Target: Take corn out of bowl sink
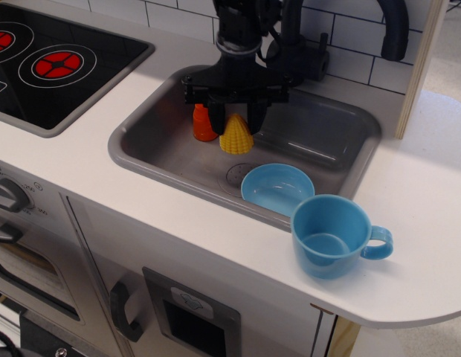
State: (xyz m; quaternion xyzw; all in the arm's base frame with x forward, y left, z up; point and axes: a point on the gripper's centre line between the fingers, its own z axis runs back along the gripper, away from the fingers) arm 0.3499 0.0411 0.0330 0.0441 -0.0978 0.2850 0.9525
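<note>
The yellow bumpy corn sits between the fingers of my black gripper, which is shut on its upper part, low over the floor of the grey sink. I cannot tell whether the corn touches the floor. The light blue bowl lies empty at the sink's front, to the right of and nearer than the corn. The black faucet rises behind the gripper.
A smooth orange cone toy stands in the sink just left of the corn. A light blue mug stands on the white counter right of the bowl. A black hob with red rings lies at the left.
</note>
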